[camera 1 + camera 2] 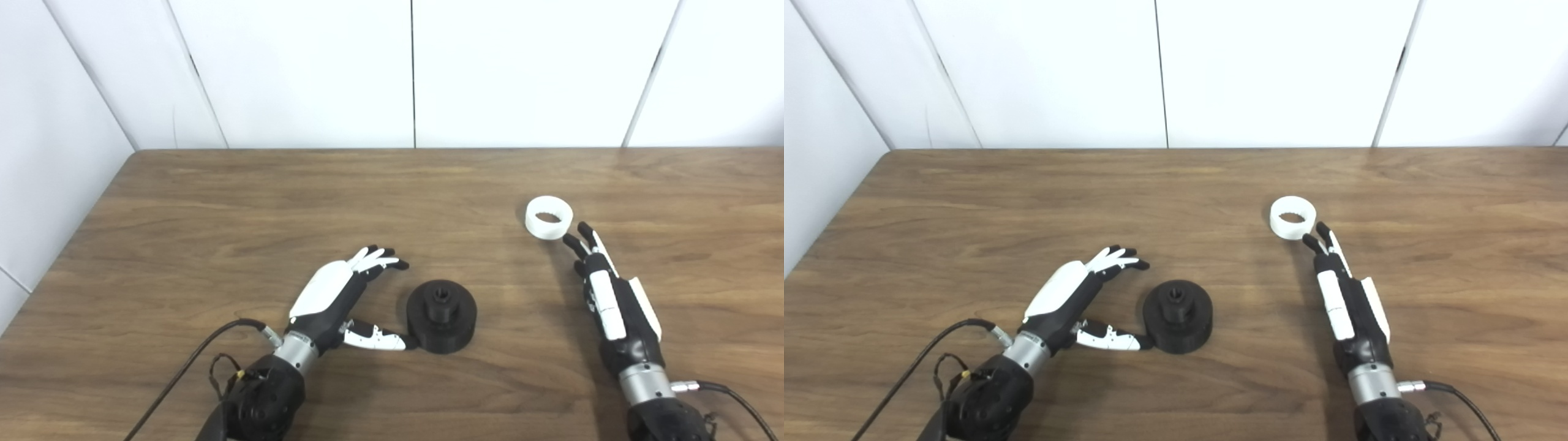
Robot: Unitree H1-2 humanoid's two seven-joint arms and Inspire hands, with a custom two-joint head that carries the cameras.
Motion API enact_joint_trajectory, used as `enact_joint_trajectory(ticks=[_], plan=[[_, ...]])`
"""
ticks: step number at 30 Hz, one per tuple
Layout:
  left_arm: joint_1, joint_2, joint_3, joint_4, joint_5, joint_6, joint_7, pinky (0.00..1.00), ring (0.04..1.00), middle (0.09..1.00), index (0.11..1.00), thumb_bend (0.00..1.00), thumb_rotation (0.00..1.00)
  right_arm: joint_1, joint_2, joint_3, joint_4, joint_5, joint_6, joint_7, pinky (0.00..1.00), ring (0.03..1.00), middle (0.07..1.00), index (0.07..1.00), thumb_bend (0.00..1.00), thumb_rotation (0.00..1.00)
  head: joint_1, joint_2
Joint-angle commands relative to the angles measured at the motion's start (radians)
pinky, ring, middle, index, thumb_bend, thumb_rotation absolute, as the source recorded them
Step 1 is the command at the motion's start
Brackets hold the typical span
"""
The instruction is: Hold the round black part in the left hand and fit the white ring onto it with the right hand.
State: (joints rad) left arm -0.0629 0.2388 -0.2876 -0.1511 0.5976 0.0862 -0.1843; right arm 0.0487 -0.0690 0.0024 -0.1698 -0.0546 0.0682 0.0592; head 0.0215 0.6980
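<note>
The round black part (442,315) lies flat on the wooden table (245,208), a raised hub with a hole on top. My left hand (343,294) is open just left of it, fingers spread above the table, thumb tip touching the part's lower left side. The white ring (549,217) lies flat further back on the right. My right hand (603,285) is open and stretched out flat, its fingertips (582,236) just short of the ring's near right edge, holding nothing.
White wall panels (410,67) stand behind the table's far edge and along its left side. Black cables run from both wrists off the bottom edge, the left one (184,373) and the right one (729,398).
</note>
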Motion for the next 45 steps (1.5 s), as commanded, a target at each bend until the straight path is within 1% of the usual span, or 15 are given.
enact_joint_trajectory(ticks=[1,6,13,20,24,30,35,38,42,45], plan=[[-0.016,-0.004,-0.017,0.004,0.009,0.017,-0.024,0.95,1.0,0.948,0.812,1.0,0.33,0.03,0.013,0.004,-0.024,0.0,-0.004,-0.012,1.0,1.0,0.933,0.986,0.61,1.0,0.0,0.004],[-0.019,-0.004,-0.031,-0.005,0.014,0.033,-0.03,0.94,1.0,0.95,0.815,1.0,0.34,0.03,0.013,0.0,-0.023,0.013,-0.001,-0.008,1.0,1.0,0.936,0.985,0.64,1.0,0.001,0.01],[-0.012,-0.005,-0.04,-0.025,-0.013,0.044,-0.053,0.94,1.0,0.962,0.827,1.0,0.35,0.027,0.014,0.002,-0.02,0.009,0.0,-0.012,1.0,1.0,0.935,0.987,0.62,1.0,0.002,0.018],[-0.001,0.002,-0.056,-0.061,-0.001,0.068,-0.065,0.92,1.0,0.957,0.825,1.0,0.35,0.024,0.013,0.003,-0.021,0.008,0.0,-0.012,1.0,1.0,0.936,0.988,0.62,1.0,0.001,0.026],[0.007,0.006,-0.061,-0.081,-0.005,0.083,-0.079,0.93,1.0,0.961,0.826,1.0,0.35,0.022,0.015,0.004,-0.026,0.006,0.016,-0.014,1.0,1.0,0.933,0.986,0.63,1.0,0.001,0.031],[0.015,0.014,-0.063,-0.095,-0.014,0.079,-0.086,0.92,1.0,0.96,0.825,1.0,0.35,0.016,0.018,0.008,-0.023,0.003,0.026,-0.019,1.0,1.0,0.932,0.984,0.65,1.0,0.002,0.037],[0.018,0.013,-0.066,-0.098,-0.009,0.078,-0.087,0.92,1.0,0.954,0.817,1.0,0.34,0.011,0.013,0.014,-0.015,-0.002,0.013,-0.022,1.0,1.0,0.932,0.985,0.64,1.0,-0.003,0.038],[0.019,0.008,-0.07,-0.101,-0.012,0.093,-0.101,0.93,1.0,0.962,0.824,1.0,0.33,0.012,0.014,0.014,-0.025,-0.003,0.024,-0.024,1.0,1.0,0.933,0.986,0.63,1.0,-0.007,0.039],[0.016,0.004,-0.077,-0.087,-0.014,0.091,-0.104,0.93,1.0,0.967,0.83,1.0,0.34,0.014,0.013,0.014,-0.029,0.0,0.021,-0.023,1.0,1.0,0.932,0.987,0.63,1.0,-0.01,0.038],[0.013,0.0,-0.079,-0.073,-0.014,0.082,-0.096,0.93,1.0,0.966,0.829,1.0,0.35,0.018,0.015,0.014,-0.038,-0.005,0.032,-0.027,1.0,1.0,0.931,0.986,0.63,1.0,-0.011,0.038]])
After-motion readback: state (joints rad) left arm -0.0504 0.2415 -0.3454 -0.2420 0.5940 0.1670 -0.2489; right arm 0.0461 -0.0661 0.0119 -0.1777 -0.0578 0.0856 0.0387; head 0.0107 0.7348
